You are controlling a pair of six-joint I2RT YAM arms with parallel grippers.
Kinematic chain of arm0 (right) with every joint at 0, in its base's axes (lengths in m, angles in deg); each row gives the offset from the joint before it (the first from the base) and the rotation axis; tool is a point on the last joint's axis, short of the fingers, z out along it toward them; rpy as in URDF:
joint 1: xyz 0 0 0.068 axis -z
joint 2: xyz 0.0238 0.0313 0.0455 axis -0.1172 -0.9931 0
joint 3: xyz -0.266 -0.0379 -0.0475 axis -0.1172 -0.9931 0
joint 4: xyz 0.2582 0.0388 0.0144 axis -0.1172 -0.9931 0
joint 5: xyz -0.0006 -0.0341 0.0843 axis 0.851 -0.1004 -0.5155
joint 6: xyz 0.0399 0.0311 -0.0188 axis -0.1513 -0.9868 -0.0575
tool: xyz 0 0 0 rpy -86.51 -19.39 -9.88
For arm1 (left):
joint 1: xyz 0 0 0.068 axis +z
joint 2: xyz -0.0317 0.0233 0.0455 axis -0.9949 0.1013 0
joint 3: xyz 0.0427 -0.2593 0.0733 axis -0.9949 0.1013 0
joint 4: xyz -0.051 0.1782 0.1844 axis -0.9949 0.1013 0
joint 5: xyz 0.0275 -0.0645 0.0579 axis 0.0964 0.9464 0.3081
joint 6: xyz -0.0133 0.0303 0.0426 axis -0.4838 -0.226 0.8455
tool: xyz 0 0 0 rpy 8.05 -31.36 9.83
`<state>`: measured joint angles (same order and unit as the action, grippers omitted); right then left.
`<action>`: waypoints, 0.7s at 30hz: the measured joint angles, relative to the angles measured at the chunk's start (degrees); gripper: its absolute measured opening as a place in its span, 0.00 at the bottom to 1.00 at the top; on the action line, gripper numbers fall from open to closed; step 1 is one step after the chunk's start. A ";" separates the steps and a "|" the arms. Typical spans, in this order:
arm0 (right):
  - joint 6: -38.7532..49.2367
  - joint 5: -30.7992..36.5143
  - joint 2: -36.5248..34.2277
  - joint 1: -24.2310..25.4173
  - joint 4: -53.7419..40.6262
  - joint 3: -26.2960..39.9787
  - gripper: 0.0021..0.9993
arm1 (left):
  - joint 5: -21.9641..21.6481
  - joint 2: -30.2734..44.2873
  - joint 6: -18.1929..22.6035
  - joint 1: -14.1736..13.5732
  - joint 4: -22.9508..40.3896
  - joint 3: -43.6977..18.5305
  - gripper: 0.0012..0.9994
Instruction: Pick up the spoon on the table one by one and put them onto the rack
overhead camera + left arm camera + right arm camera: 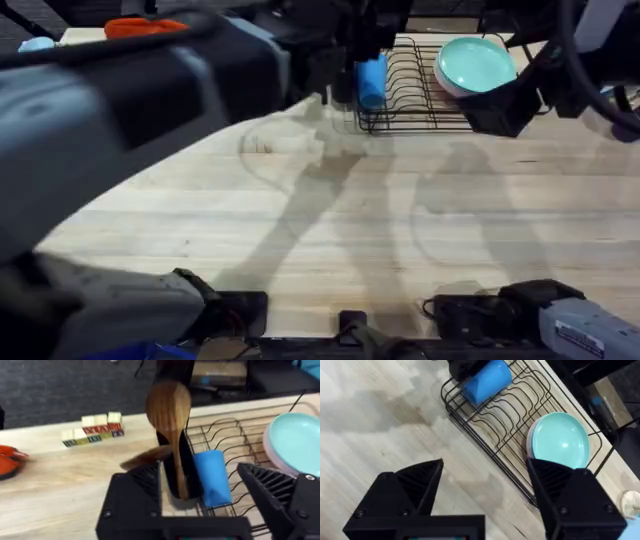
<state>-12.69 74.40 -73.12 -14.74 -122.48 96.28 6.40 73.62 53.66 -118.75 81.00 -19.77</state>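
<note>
The overhead camera looked down and forward from above the arms' bases, taking in the whole table (330, 230), with the rack (420, 95) at its far edge and the left arm looming close and blurred across the left. The left wrist camera sat close above the rack's (235, 440) left end, facing the far edge, the utensil holder (182, 467) and a spoon (169, 415) just ahead. The right wrist camera looked steeply down on the rack (510, 430) from higher up. All three views shared the rack, its blue cup (371, 80) and teal plate (477, 62).
</note>
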 joint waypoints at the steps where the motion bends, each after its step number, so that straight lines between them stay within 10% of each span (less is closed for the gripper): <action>1: 0.00 0.00 0.00 0.00 0.00 0.00 1.00 | -0.02 -1.54 0.33 0.00 0.59 0.00 0.92; 21: 0.17 0.00 0.01 0.00 -0.34 0.00 1.00 | -12.04 -25.97 8.33 0.11 23.86 0.00 0.99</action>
<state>-12.52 74.40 -73.11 -14.74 -122.82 96.28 -5.64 47.65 62.00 -118.64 104.86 -19.77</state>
